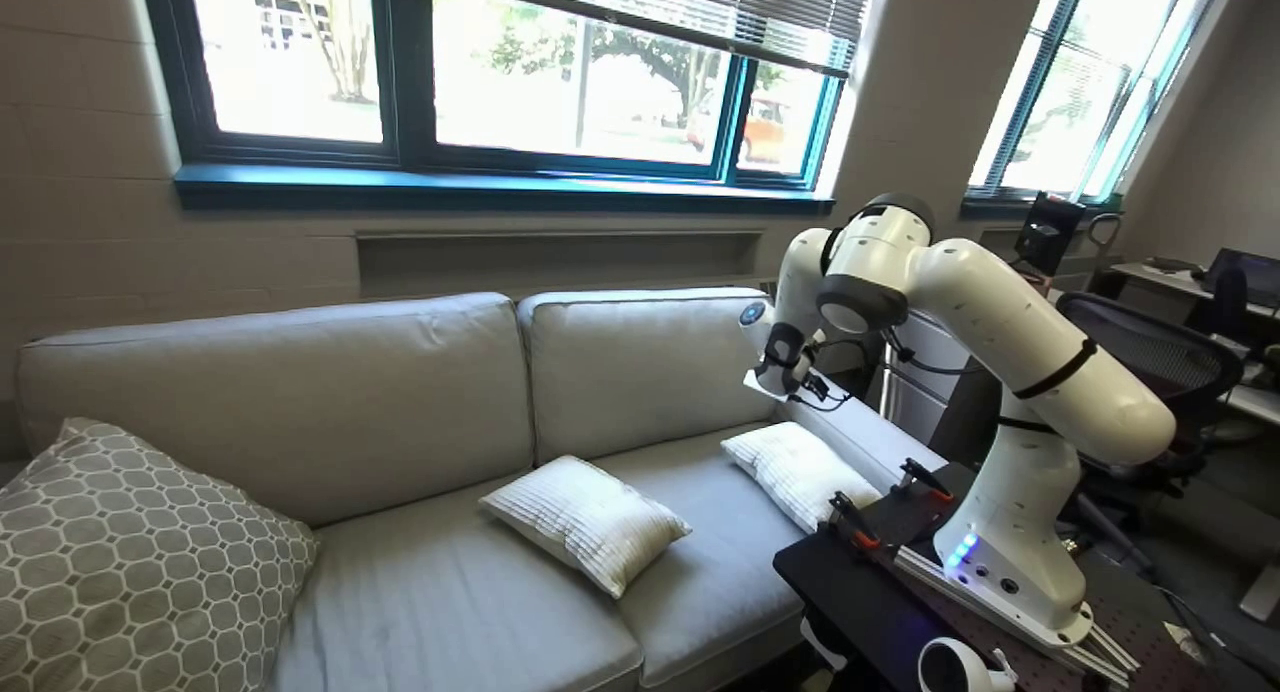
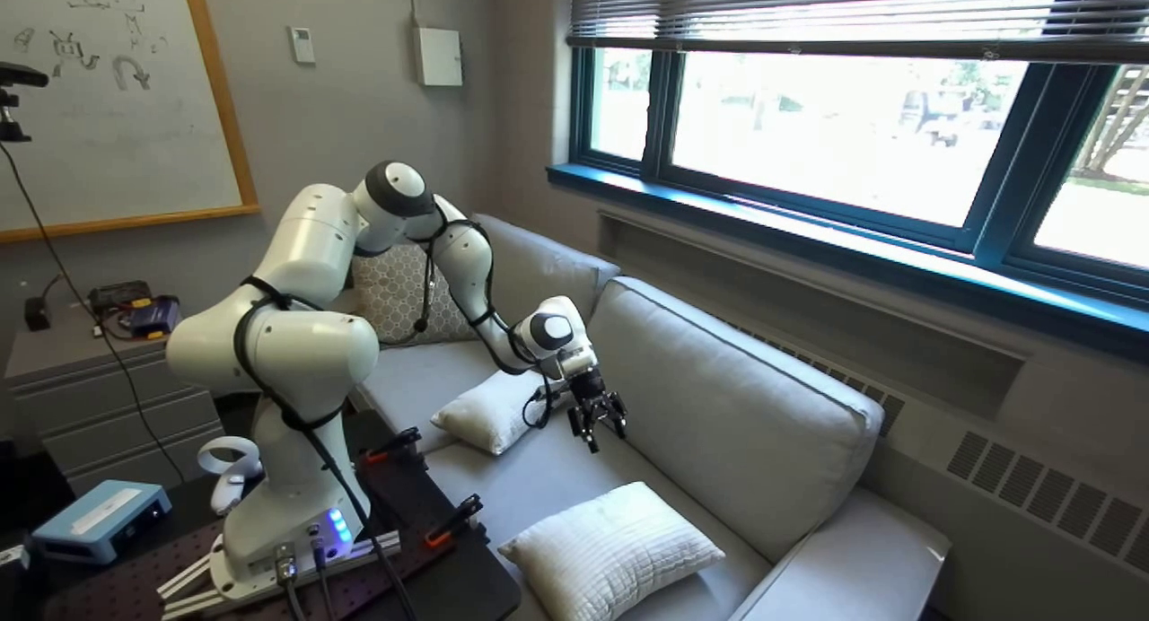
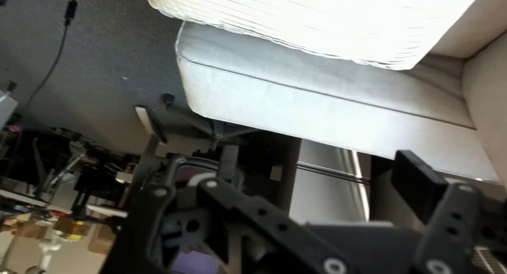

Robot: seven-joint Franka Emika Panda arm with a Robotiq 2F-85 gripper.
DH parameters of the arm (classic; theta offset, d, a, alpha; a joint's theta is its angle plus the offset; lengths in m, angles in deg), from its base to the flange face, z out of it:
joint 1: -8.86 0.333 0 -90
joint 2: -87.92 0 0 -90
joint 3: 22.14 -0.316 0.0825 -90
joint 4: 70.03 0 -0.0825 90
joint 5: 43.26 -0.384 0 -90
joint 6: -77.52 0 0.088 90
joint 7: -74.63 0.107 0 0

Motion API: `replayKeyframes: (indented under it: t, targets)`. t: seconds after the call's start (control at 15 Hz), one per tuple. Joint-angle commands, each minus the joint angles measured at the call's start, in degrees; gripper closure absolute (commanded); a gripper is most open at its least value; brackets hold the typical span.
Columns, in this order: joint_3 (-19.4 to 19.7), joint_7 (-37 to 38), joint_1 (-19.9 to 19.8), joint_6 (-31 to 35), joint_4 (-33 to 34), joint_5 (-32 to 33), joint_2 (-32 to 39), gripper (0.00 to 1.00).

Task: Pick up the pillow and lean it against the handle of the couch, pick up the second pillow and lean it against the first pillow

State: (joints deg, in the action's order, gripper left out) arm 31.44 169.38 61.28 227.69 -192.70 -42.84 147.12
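The fingers (image 3: 419, 187) hang apart, empty, nearer the pillow (image 2: 612, 552) beside the armrest (image 2: 853, 563); the other pillow (image 1: 587, 522) lies farther along the couch (image 1: 425, 587).

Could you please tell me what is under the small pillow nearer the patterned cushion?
That pillow lies on the couch, over the join between its two seat cushions. The join's near end is visible; anything directly beneath the pillow is covered.

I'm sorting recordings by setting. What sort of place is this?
Probably an office or lab with a sitting corner: it has a sketched-on whiteboard, a mesh-backed chair and a couch.
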Motion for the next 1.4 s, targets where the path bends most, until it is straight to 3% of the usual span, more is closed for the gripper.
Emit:
replayKeyframes:
  t: [0.0,0.13,0.2,0.4,1.33]
  targets:
    - [1.29,-4.97,0.63,4.55,-0.98,7.32,-2.95,0.0]
    - [3.7,-4.62,1.9,6.46,-1.7,9.27,-1.71,0.0]
    - [1.4,-2.95,0.42,4.6,0.16,7.28,-1.01,0.0]
    - [2.91,-3.47,0.97,5.33,-0.2,8.15,-0.85,0.0]
    - [2.93,-3.53,1.18,5.51,-0.47,8.13,-0.81,0.0]
